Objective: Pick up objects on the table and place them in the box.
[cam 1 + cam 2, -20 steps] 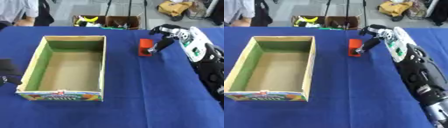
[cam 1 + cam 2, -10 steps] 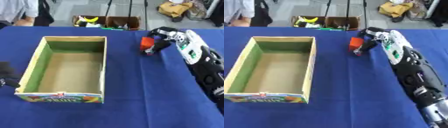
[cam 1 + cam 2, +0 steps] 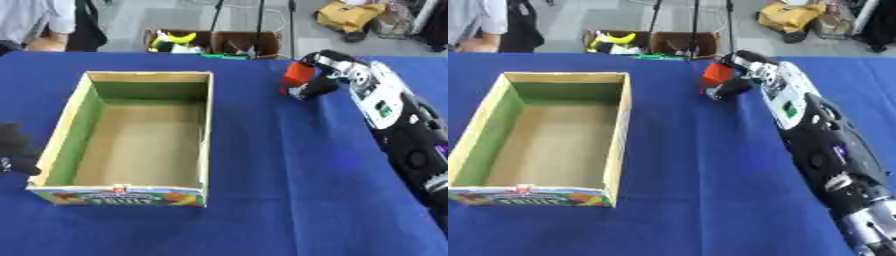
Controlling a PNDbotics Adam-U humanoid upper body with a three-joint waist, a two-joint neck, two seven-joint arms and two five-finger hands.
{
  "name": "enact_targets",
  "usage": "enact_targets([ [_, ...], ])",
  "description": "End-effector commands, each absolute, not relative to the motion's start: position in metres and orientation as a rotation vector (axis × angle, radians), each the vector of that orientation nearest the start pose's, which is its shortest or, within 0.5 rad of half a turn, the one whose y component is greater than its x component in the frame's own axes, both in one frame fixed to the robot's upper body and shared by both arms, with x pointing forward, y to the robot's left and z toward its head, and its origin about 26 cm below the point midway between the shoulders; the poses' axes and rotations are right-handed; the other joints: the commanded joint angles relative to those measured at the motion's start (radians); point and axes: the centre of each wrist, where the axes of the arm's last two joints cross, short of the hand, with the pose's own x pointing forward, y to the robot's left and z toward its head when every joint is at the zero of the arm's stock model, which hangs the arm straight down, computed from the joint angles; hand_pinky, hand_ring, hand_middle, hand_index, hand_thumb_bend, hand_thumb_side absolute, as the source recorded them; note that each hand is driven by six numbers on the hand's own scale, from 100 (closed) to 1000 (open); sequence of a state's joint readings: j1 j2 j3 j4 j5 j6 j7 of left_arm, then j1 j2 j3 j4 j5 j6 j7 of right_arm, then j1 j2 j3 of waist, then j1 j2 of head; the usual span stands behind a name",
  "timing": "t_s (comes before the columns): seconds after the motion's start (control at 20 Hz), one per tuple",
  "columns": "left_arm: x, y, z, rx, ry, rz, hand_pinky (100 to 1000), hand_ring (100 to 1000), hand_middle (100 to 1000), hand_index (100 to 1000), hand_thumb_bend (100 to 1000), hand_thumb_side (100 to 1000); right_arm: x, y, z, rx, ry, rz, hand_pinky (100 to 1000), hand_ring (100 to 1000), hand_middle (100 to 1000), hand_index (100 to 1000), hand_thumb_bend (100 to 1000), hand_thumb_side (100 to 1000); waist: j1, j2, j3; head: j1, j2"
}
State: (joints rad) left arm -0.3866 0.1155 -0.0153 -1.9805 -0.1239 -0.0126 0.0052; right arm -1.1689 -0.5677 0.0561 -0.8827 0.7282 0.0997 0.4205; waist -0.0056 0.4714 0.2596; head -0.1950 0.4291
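At the left edge, the left hand [image 3: 13, 150] shows only as a dark shape; I cannot tell its fingers. One open cardboard box [image 3: 87, 95], green inside, sits on the blue table [image 3: 289, 190]. One red-orange block [image 3: 297, 75] is clasped by the right hand [image 3: 322, 75] above the table's far right. Grey floor beyond.

Your right hand [image 3: 325, 75] sits at the box's [image 3: 208, 131] 2 o'clock; bare blue table [image 3: 289, 165] between. Box top open, walls upright all round.
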Motion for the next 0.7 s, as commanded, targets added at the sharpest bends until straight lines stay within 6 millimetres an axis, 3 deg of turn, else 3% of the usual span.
enact_targets([
  [0.05,0.307,0.215,0.213,0.104,-2.388,-0.292,489,592,577,734,100,1000,0.478,-0.313,0.339,-0.975,-1.506,0.991,810,950,560,619,100,280,0.003,-0.026,-0.001,0.003,-0.003],
  [0.3,0.307,0.215,0.213,0.104,-2.385,-0.293,490,592,578,735,100,999,0.476,-0.306,0.346,-0.968,-1.535,0.968,793,929,497,540,100,109,0.005,-0.033,-0.009,0.004,0.003],
  [0.7,0.306,0.216,0.211,0.108,-2.376,-0.295,491,593,578,734,100,993,0.462,-0.294,0.366,-0.987,-1.622,0.915,752,886,434,452,100,100,0.004,-0.055,-0.017,0.008,0.013],
])
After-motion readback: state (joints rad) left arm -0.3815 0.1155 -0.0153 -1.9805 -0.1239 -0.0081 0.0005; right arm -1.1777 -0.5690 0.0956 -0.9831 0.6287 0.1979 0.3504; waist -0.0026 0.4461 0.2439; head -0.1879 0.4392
